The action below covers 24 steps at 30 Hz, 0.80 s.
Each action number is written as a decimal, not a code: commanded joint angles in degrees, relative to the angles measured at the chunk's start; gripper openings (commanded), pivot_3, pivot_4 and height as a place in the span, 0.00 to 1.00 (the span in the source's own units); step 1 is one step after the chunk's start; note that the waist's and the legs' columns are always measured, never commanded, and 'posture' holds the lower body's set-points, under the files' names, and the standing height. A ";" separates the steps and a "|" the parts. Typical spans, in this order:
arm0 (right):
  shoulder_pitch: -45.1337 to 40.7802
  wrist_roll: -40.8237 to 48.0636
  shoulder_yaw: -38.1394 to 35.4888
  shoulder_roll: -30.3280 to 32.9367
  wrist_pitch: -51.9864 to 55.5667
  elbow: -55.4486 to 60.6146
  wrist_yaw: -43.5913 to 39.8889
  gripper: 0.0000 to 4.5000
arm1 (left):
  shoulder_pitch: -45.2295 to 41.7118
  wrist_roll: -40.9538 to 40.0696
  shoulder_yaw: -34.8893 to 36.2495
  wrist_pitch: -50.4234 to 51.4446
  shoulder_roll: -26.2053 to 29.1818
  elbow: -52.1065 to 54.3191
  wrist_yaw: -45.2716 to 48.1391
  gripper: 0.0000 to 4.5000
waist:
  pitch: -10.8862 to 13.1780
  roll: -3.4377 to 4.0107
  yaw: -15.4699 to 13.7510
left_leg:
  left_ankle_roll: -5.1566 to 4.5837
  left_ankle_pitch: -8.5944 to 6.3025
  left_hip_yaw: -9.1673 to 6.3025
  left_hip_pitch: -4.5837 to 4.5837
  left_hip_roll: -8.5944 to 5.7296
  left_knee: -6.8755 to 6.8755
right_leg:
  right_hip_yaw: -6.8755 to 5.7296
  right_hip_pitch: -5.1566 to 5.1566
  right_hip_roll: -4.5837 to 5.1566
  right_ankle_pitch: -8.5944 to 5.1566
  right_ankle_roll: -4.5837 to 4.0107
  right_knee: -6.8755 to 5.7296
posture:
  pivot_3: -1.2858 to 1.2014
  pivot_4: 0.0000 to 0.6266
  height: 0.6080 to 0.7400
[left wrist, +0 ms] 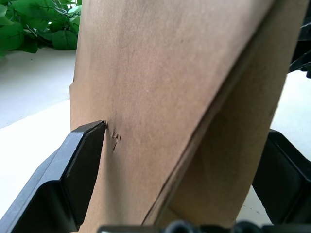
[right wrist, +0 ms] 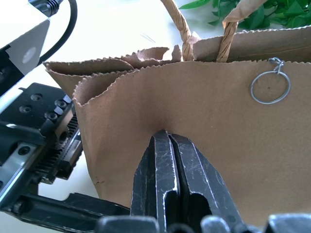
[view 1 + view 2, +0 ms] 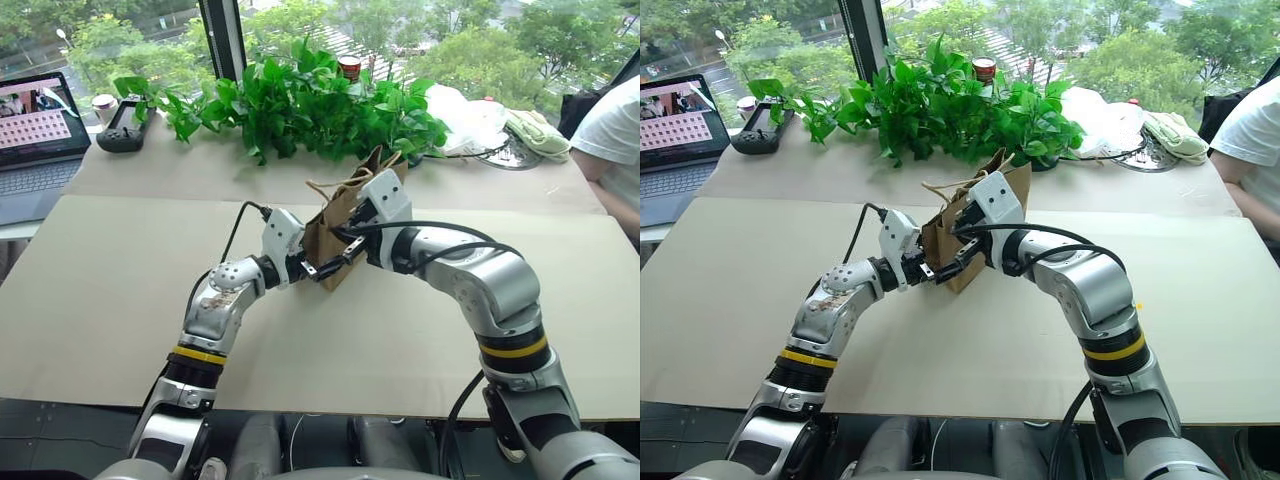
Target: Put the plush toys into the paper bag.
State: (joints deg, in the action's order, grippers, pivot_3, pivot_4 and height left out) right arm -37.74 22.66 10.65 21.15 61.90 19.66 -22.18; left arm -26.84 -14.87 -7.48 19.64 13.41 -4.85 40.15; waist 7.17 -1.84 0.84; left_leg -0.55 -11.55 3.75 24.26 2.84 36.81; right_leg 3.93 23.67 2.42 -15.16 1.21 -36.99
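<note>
Small brown kraft paper bag (image 3: 335, 232) with serrated rim and twisted cord handles, upright at frame centre on the matte beige tabletop (image 3: 120, 300). Right gripper (image 2: 167, 145), jaws together, presses its creased wall; left gripper (image 1: 180, 160), jaws apart, straddles a narrow side.

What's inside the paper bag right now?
Cannot tell: the paper bag has its mouth pinched nearly flat, its brown walls hiding the inside. No plush toys are visible.

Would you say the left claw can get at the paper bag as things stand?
Probably yes: the open left claw already has the paper bag between its fingers, with nothing between them. The shut right claw presses against the bag's side.
</note>
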 commanded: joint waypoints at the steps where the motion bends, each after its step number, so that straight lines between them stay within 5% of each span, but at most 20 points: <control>1: -1.11 -0.25 -0.91 -0.50 0.06 2.08 0.48 0.00 | -1.22 1.64 -0.63 -2.79 -0.46 0.31 -0.89 1.00 | 0.00 0.00 0.01 | 0.00 0.00 0.00 0.00 0.00 0.00 | 0.00 0.00 0.00 0.00 0.00 0.00 | 0.52 0.24 1.00; 4: -1.14 -0.24 -0.98 -0.64 0.00 2.01 0.48 0.00 | -1.40 2.03 -0.27 -3.58 -0.97 -0.24 -1.52 1.00 | 0.00 0.00 -0.01 | 0.00 0.00 0.00 0.00 0.00 0.00 | 0.00 0.00 0.00 0.00 0.00 0.00 | 0.52 0.24 1.00; 7: -1.25 -0.21 -1.00 -0.77 0.05 1.97 0.61 0.00 | -1.98 2.50 0.54 -4.83 -1.17 -1.23 -2.82 0.84 | 0.00 0.00 -0.03 | 0.00 0.00 0.00 0.00 0.00 0.00 | 0.00 0.00 0.00 0.00 0.00 0.00 | 0.52 0.24 1.00; 17: -0.97 -0.18 -1.17 -0.31 0.17 2.30 0.46 0.00 | -2.13 2.07 1.03 -5.26 -1.70 -1.62 -3.42 0.05 | 0.00 0.00 -0.02 | 0.00 0.00 0.00 0.01 0.00 0.00 | 0.00 0.00 0.00 0.00 0.00 0.01 | 0.52 0.24 1.00; 24: 1.09 1.39 -2.92 2.71 1.08 5.52 -1.44 0.00 | -2.97 2.30 1.72 -5.91 -2.03 -3.09 -4.38 0.02 | 0.00 0.00 -0.04 | 0.00 0.00 0.00 0.01 0.00 0.00 | 0.00 0.00 0.00 0.00 0.00 0.02 | 0.52 0.24 1.00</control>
State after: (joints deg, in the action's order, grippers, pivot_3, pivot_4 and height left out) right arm -37.24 23.18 10.07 22.47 62.70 21.47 -22.48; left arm -28.46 -12.38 -6.92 15.20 11.73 -8.34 36.38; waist 7.17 -1.84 0.80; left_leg -0.55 -11.55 3.75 24.27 2.84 36.81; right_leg 3.93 23.66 2.42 -15.16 1.21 -36.97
